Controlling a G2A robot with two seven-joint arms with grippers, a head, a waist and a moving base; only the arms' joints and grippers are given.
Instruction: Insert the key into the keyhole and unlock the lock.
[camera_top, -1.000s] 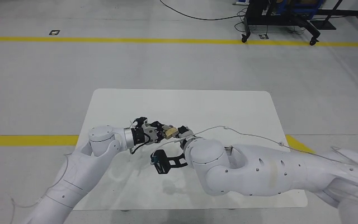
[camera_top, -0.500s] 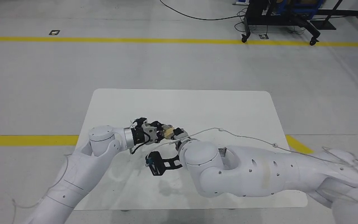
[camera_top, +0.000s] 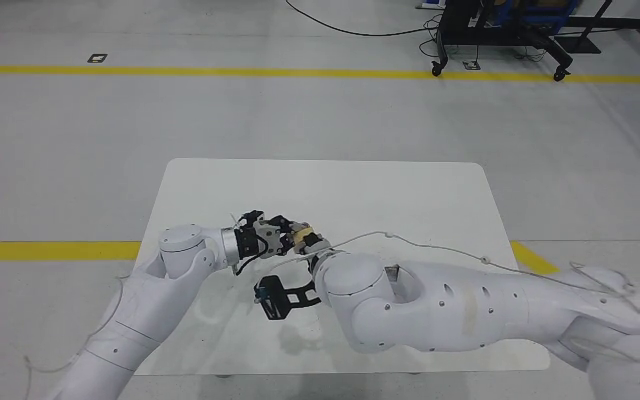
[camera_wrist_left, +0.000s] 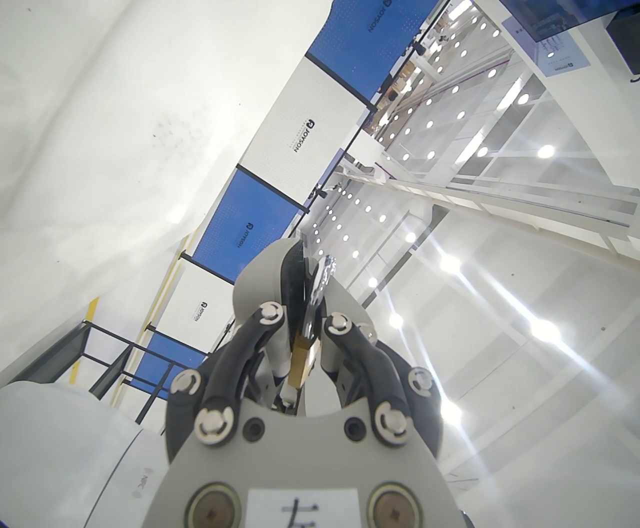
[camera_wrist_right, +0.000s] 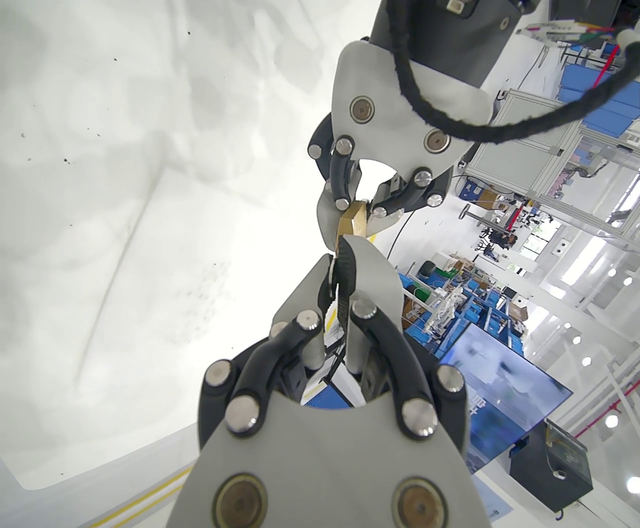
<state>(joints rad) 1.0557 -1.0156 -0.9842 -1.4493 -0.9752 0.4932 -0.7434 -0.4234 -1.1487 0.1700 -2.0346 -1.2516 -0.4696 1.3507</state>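
A small brass padlock (camera_top: 303, 238) hangs above the white table (camera_top: 400, 190), near its left middle. My left gripper (camera_wrist_left: 312, 257) is shut on it: the brass body (camera_wrist_left: 300, 360) sits between the fingers, and a silver metal part (camera_wrist_left: 320, 280) runs up toward the fingertips. From the right wrist view, the left gripper (camera_wrist_right: 355, 225) holds the lock (camera_wrist_right: 352, 222) facing my right gripper (camera_wrist_right: 342, 260). The right gripper is shut on the key, which is almost hidden between the dark pads (camera_wrist_right: 345, 280). Its fingertips touch the lock's exposed end.
A thin white cable (camera_top: 420, 237) trails over the right arm toward the table's right edge. The right arm's bulk (camera_top: 430, 310) covers the table's front right. Bare tabletop lies behind and to the left of the grippers. A black cart (camera_top: 500, 30) stands far off.
The right arm has shifted a little to the left and toward the table's front, its wrist swinging with it. The left gripper and the lock have barely moved.
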